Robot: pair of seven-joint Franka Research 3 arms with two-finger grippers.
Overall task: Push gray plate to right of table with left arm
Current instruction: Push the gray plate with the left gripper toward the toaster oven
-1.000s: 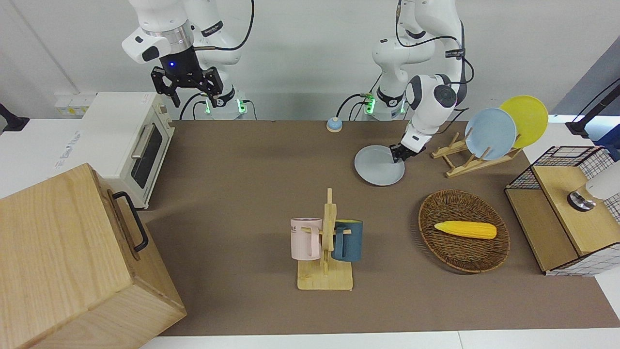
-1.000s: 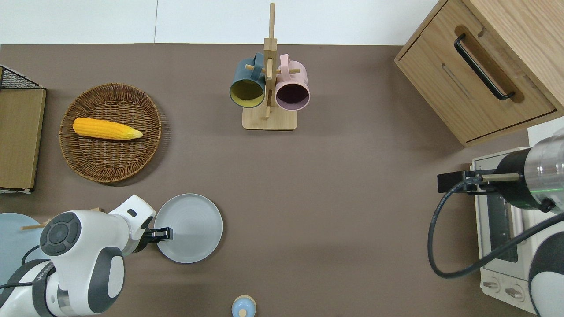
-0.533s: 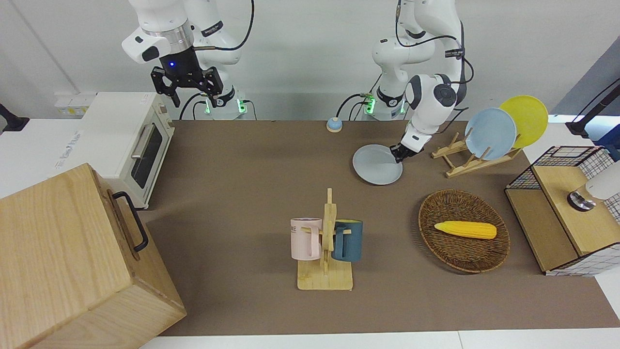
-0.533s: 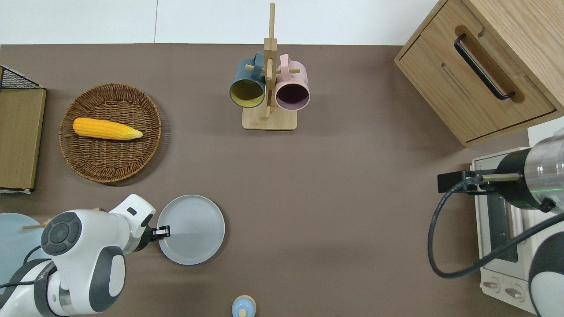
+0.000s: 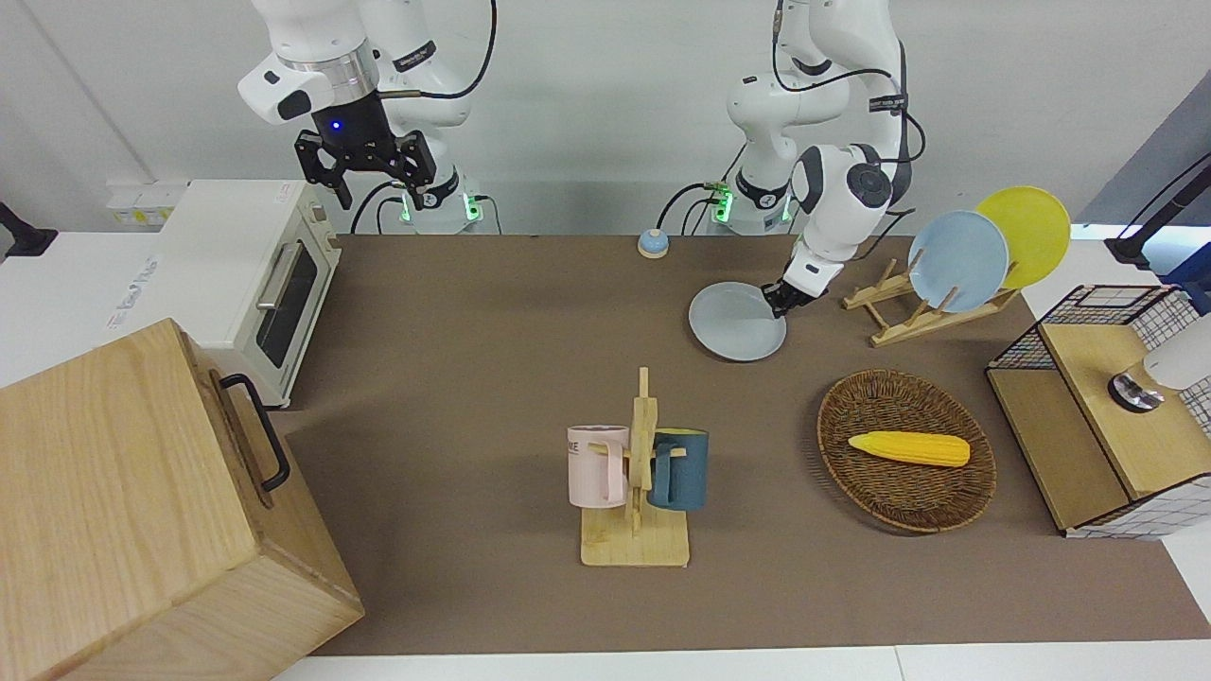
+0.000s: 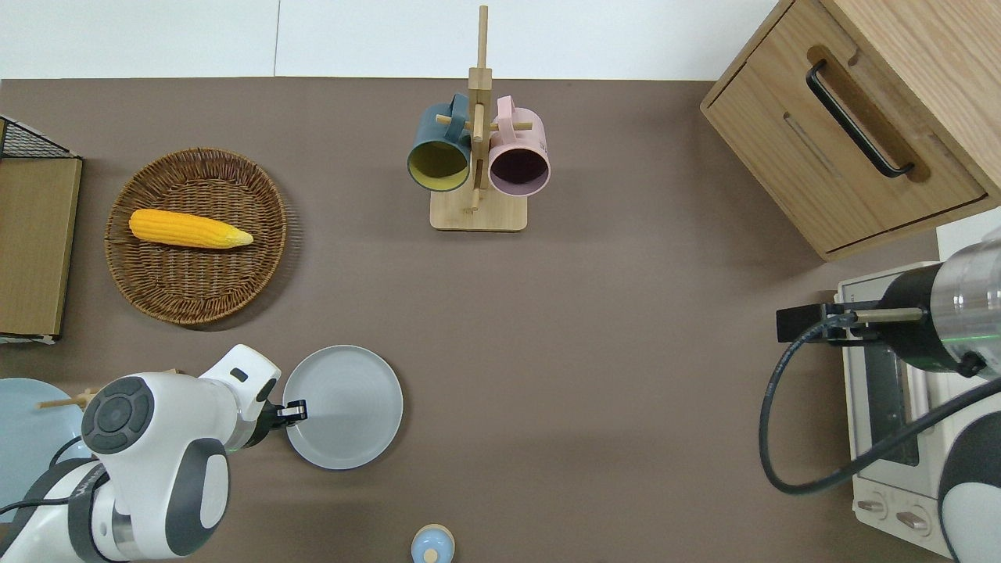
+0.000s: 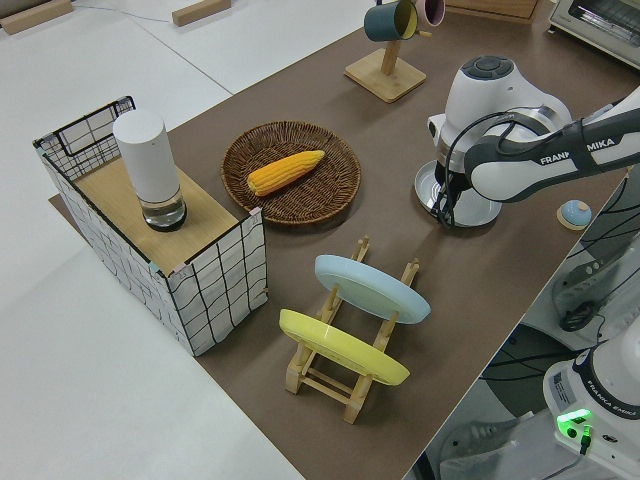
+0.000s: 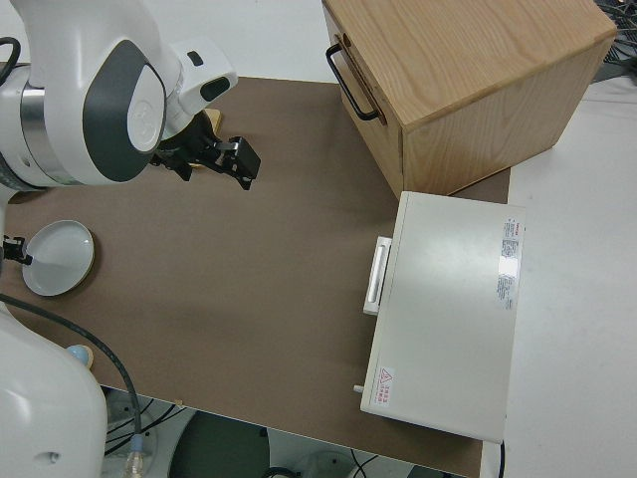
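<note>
The gray plate (image 5: 736, 323) lies flat on the brown table (image 5: 492, 322), nearer to the robots than the wicker basket; it also shows in the overhead view (image 6: 348, 407) and the right side view (image 8: 58, 259). My left gripper (image 5: 780, 300) is low at the plate's rim on the side toward the left arm's end of the table, fingers shut, touching the rim (image 6: 295, 408). In the left side view the left arm hides most of the plate (image 7: 482, 213). My right arm is parked, its gripper (image 5: 367, 184) open.
A wooden rack holds a sky-blue plate (image 5: 957, 260) and a yellow plate (image 5: 1026, 235). A wicker basket (image 5: 856, 473) holds a corn cob. A mug tree (image 5: 636, 473) stands mid-table, with a small blue knob (image 5: 652, 243), a toaster oven (image 5: 255, 274) and a wooden cabinet (image 5: 142, 511).
The left gripper has slid a little toward the right arm's end of the table, and the gray plate has moved the same way with it. The right arm has not moved.
</note>
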